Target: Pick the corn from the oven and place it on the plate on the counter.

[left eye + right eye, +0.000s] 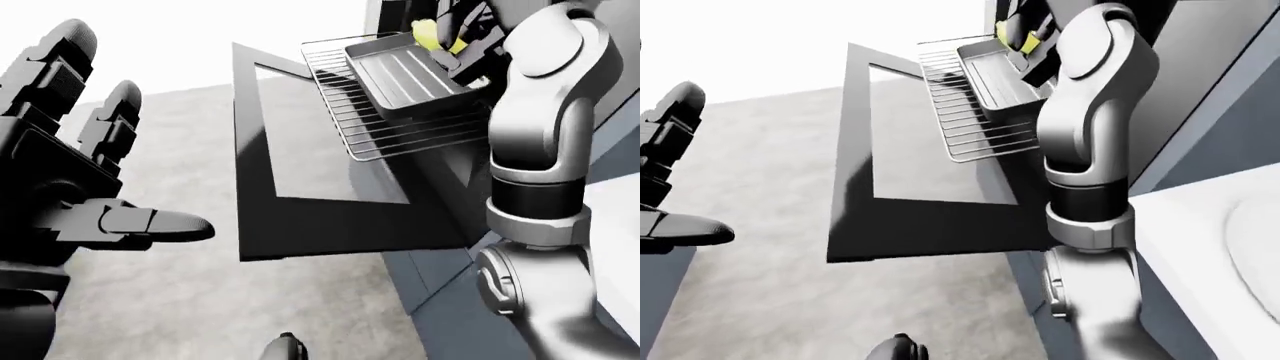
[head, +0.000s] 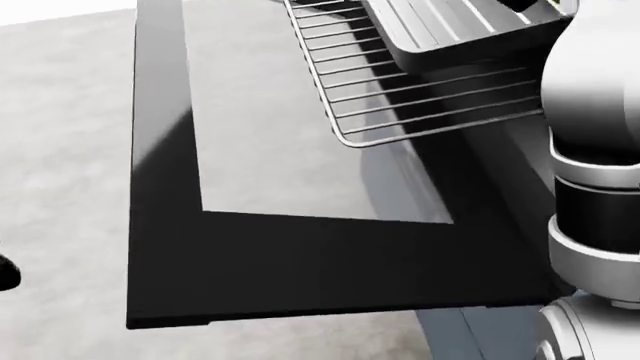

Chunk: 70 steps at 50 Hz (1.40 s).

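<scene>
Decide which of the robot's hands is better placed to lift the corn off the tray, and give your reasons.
The right hand: it is already at the corn above the tray on the oven rack. The left hand hangs open over the floor, well away from the oven door.

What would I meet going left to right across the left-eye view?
Left robot hand → open oven door → wire rack → baking tray → corn under the right robot hand → right arm.

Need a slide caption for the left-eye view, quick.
Right hand reaches the corn above the tray on the pulled-out oven rack; left hand open.
</scene>
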Tool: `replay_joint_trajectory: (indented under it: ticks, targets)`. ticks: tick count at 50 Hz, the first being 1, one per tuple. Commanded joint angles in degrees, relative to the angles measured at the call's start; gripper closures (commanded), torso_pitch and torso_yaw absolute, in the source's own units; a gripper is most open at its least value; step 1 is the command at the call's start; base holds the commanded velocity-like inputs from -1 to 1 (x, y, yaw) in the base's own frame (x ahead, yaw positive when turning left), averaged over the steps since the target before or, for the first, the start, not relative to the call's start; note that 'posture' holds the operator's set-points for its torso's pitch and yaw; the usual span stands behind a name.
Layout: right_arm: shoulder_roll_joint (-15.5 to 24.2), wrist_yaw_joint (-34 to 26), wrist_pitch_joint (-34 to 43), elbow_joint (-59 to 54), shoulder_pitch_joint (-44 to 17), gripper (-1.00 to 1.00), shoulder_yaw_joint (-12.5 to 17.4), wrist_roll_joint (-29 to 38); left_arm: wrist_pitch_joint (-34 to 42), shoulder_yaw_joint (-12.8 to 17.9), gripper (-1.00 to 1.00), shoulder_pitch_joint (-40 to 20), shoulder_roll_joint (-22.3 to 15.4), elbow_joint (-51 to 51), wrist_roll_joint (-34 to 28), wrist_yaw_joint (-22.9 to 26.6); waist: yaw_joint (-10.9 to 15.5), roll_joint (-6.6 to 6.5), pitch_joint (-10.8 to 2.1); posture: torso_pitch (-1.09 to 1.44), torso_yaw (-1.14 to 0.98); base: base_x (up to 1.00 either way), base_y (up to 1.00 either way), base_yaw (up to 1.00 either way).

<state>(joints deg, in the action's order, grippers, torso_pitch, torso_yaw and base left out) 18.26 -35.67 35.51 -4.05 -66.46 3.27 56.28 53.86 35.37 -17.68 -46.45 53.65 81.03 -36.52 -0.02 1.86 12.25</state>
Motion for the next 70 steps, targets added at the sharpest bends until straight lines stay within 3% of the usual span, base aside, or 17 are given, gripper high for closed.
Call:
replay_joint_trajectory:
  ticks: [1,6,10,15,18,19,21,29,32,33,35,40,43,45,56,59,70]
  targets:
    - [-0.09,-0.32,-0.74,2.59,-2.53,1.0,-0.27,0.32,-1.84,2.04,-1.0,-1.26,-1.39,0.02,-0.9,0.56,0.82,-0.05,-1.55,0.29,0.0,0.0,0.0,0.0]
    - [-0.75,-3.33,-0.24,6.32,-2.51,1.0,-0.39,1.32,-1.91,2.72,-1.0,-0.84,-1.37,0.09,-0.69,0.7,-0.54,-2.06,-0.41,0.29,0.0,0.0,0.0,0.0]
    - [-0.79,-5.01,0.75,9.43,-0.36,1.0,0.21,1.16,-1.92,2.2,-1.0,-0.87,-1.22,0.44,-1.08,0.71,-2.24,-7.03,-1.35,0.29,0.0,0.0,0.0,-0.22]
    - [0.01,-7.89,1.75,13.84,1.26,1.0,0.79,1.42,-1.55,1.71,-1.0,-2.23,-2.54,0.54,0.77,-0.96,-1.63,-3.65,-1.44,0.29,0.0,0.0,0.0,-0.52]
    - [0.45,-9.07,2.4,15.13,1.7,1.0,1.0,1.48,-1.7,0.93,-1.0,-2.67,-2.91,0.64,1.14,-1.82,-1.11,1.27,-2.38,0.29,0.0,0.0,0.0,-0.51]
    - [0.52,-9.46,2.64,15.39,1.65,1.0,0.98,1.52,-1.61,0.41,-1.0,-2.87,-2.93,0.83,0.94,-1.95,-1.28,-1.12,-1.75,0.29,0.0,0.0,0.0,-0.52]
    - [0.74,-10.14,2.89,15.94,1.68,1.0,1.08,1.51,-1.58,0.55,-1.0,-3.08,-3.19,0.67,1.32,-2.17,-1.3,-1.02,-2.38,0.29,0.0,0.0,0.0,-0.53]
    - [2.03,-11.07,3.78,17.11,2.17,1.0,1.83,0.98,-1.87,0.03,-1.0,-3.71,-3.5,0.63,2.01,-3.06,-0.29,-6.03,-1.0,0.29,0.0,0.0,0.0,-0.52]
    - [2.09,-10.96,3.87,17.25,2.53,1.0,1.83,0.82,-1.88,-0.44,-1.0,-4.54,-4.21,0.25,2.66,-3.69,-0.23,-11.28,-2.9,0.29,0.0,0.0,0.0,-0.52]
    - [2.11,-10.73,3.73,17.08,2.66,1.0,1.87,0.68,-1.96,-0.65,-1.0,-4.51,-4.04,0.27,2.4,-3.6,0.25,-7.59,-1.25,0.29,0.0,0.0,0.0,-0.52]
    - [2.43,-11.17,4.01,17.64,2.98,1.0,1.98,0.74,-2.0,-0.95,-1.0,-4.5,-3.71,0.23,1.72,-3.22,-0.75,-8.43,-2.03,0.29,0.0,0.0,0.0,-0.52]
    - [2.93,-11.9,4.42,18.72,3.55,1.0,2.2,0.67,-1.89,-2.66,-1.0,-5.87,-3.44,0.41,1.83,-4.39,-0.75,-5.32,-1.79,0.29,0.0,0.0,0.0,-0.52]
    - [2.94,-12.02,4.62,19.09,3.84,1.0,2.18,0.69,-1.73,-2.79,-1.0,-5.82,-2.89,0.42,1.13,-3.96,-0.05,-2.75,-1.85,0.29,0.0,0.0,0.0,-0.52]
    - [2.83,-11.99,4.6,19.12,3.77,1.0,2.06,0.67,-1.61,-2.67,-1.0,-6.0,-2.9,0.34,1.31,-3.99,0.21,0.6,-2.59,0.29,0.0,0.0,0.0,-0.52]
    - [3.02,-12.66,5.03,19.4,2.76,1.0,2.02,0.77,-1.45,-3.44,-1.0,-6.66,-2.28,-0.01,0.1,-3.45,-0.32,-5.48,-1.1,0.29,0.0,0.0,0.0,-0.48]
    - [3.17,-13.12,5.34,19.69,2.73,1.0,2.09,0.94,-1.36,-3.84,-1.0,-7.22,-2.39,-0.1,0.49,-3.91,-0.72,-9.38,-2.27,0.29,0.0,0.0,0.0,-0.37]
    - [2.38,-13.32,4.15,20.8,3.23,1.0,1.44,0.55,-0.97,-3.79,-1.0,-7.51,-1.9,0.08,0.41,-4.0,0.6,-2.81,-1.12,0.29,0.0,0.0,0.0,-0.43]
